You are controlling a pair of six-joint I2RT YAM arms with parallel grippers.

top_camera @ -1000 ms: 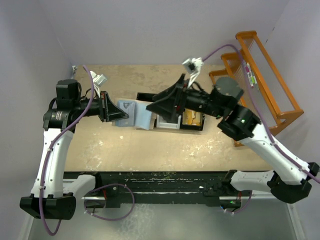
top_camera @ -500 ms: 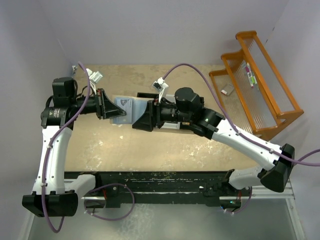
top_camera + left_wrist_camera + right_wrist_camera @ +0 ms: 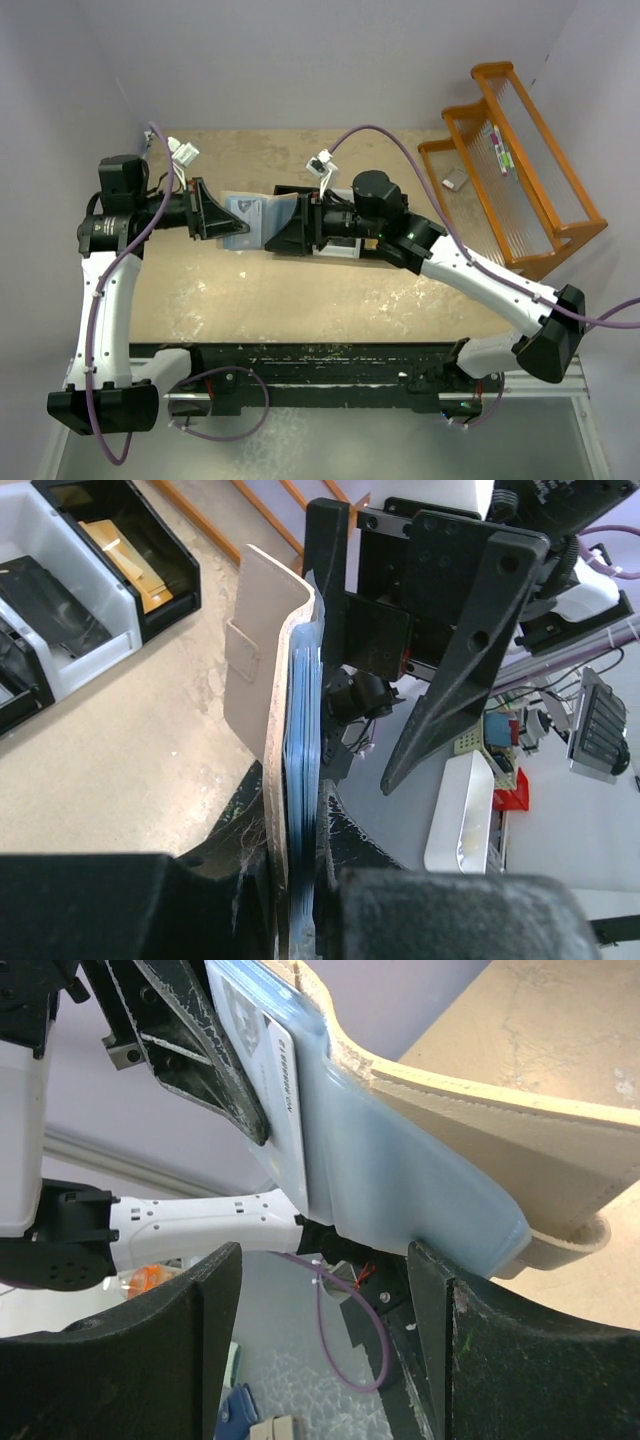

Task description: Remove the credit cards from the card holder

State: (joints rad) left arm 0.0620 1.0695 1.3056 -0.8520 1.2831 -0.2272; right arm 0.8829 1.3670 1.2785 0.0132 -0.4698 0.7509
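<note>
Right gripper (image 3: 280,238) closer around card holder (image 3: 252,214), a card plainly visible.

- Counter (image 3: 330,300): tan surface, mottled with pale scuffs, closed in by pale lilac panels (image 3: 300,60) at the back and sides.
- Black tray (image 3: 183,585): sits flat on the counter toward the back centre and is split into compartments. One compartment holds a white insert (image 3: 95,650); the next holds flat tan pieces (image 3: 120,550).
- Orange wooden rack (image 3: 560,200): stepped, stands at the counter's right side. Its left feet are on the tan surface; the rest of its footing cannot be confirmed.
</note>
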